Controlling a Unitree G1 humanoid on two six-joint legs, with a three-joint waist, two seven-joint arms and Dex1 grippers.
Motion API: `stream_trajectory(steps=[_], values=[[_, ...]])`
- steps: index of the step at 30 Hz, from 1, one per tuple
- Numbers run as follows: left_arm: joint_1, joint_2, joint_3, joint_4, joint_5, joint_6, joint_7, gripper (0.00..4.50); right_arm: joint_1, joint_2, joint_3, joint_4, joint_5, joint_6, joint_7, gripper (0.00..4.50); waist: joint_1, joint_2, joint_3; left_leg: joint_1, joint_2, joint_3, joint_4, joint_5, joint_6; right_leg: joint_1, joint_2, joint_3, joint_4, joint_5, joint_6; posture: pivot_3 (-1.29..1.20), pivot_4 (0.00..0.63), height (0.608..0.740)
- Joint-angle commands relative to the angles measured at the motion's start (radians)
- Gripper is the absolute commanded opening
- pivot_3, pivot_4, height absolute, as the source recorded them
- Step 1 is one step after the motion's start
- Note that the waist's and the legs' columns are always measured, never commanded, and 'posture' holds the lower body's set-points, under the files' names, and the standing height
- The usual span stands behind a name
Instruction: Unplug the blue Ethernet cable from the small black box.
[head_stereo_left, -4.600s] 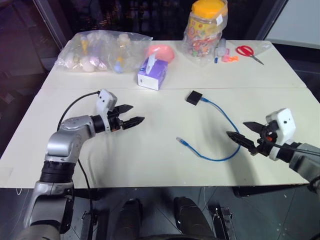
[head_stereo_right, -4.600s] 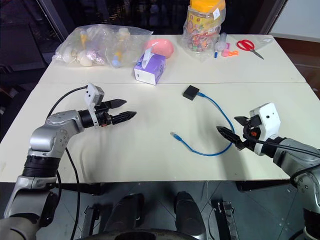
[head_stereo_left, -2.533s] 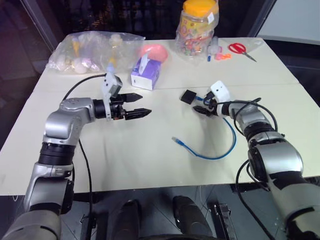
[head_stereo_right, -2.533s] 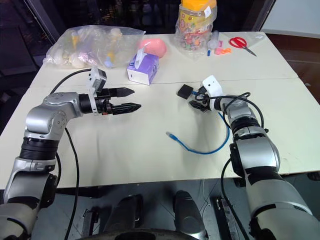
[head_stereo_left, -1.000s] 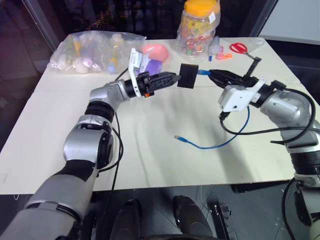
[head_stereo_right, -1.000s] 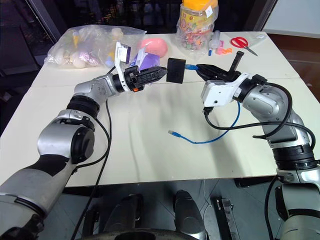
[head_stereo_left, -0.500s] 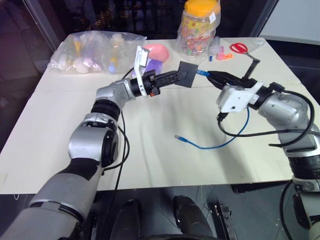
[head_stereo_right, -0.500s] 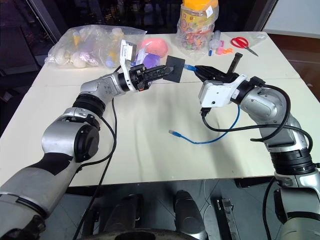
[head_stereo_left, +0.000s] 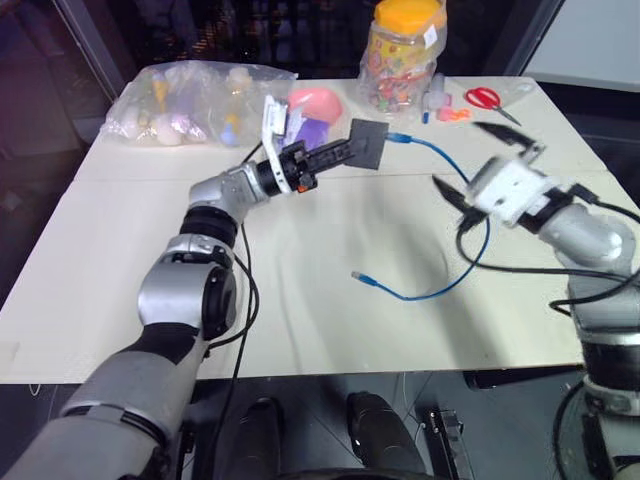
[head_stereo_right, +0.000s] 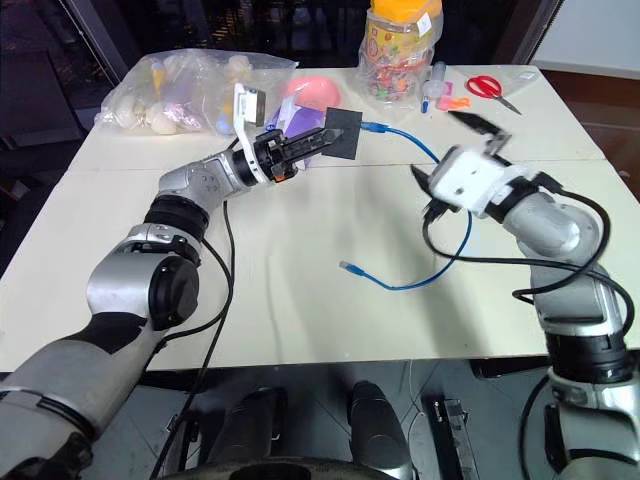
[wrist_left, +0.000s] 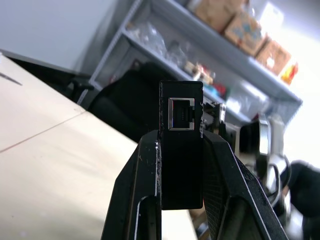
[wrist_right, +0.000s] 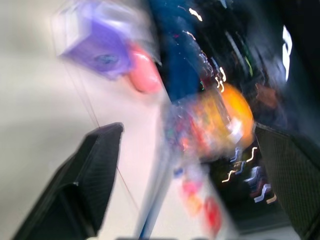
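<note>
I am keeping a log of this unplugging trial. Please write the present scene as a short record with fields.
left gripper: shut on the small black box, held above the table
right gripper: open, holding nothing
blue Ethernet cable: one plug at the box's edge, other plug lying free on the table
port facing left wrist camera: empty
background: purple tissue box, candy jar, red scissors

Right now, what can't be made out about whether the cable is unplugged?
- Plug of the blue Ethernet cable in or out of the small black box: too small to tell in the eye views.
- Left wrist view: the box's near port is empty, but the box hides its own far side.
- Right wrist view: motion blur smears the cable.
</note>
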Motion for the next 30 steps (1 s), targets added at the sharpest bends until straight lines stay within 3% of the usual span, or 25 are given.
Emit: stream_trajectory(steps=[1, 3, 6, 13, 30], values=[[-0.005, -0.002, 0.057, -0.080, -0.083, 0.094, 0.016, 0.47, 0.034, 0.132, -0.084, -0.202, 0.807, 0.216, -0.316, 4.03, 0.004, 0.000, 0.000, 0.000, 0.000, -0.001, 0.000, 0.000, 0.000, 0.000, 0.000, -0.001, 0.001, -0.001, -0.001, 0.00, 0.150, 0.739], [0.005, -0.005, 0.069, -0.105, -0.109, 0.142, 0.024, 0.47, 0.053, 0.192, -0.062, -0.240, 0.997, 0.203, -0.409, 4.03, 0.006, 0.000, 0.000, 0.000, 0.001, -0.002, 0.000, 0.000, 0.000, 0.000, 0.000, -0.002, 0.001, -0.001, -0.002, 0.00, 0.150, 0.739], [0.023, -0.011, 0.071, -0.149, -0.133, 0.191, 0.032, 0.47, 0.077, 0.239, -0.005, -0.261, 1.067, 0.189, -0.484, 4.03, 0.006, 0.000, 0.000, 0.000, 0.000, -0.001, 0.001, 0.000, 0.000, 0.001, 0.000, -0.002, 0.001, -0.001, -0.001, 0.00, 0.150, 0.739], [0.093, -0.026, 0.038, -0.300, -0.183, 0.321, 0.031, 0.47, 0.060, 0.309, 0.101, -0.181, 0.937, 0.131, -0.456, 4.03, 0.006, 0.000, 0.000, 0.000, 0.000, -0.001, 0.001, 0.000, 0.000, 0.001, 0.000, -0.002, 0.000, -0.001, -0.001, 0.00, 0.150, 0.739], [0.186, -0.048, 0.013, -0.470, -0.267, 0.424, 0.096, 0.47, 0.019, 0.295, 0.106, -0.082, 0.857, 0.108, -0.350, 4.03, 0.006, 0.000, 0.000, 0.000, 0.000, -0.001, 0.001, 0.000, 0.000, 0.001, 0.000, -0.002, 0.000, -0.001, -0.001, 0.00, 0.150, 0.739]])
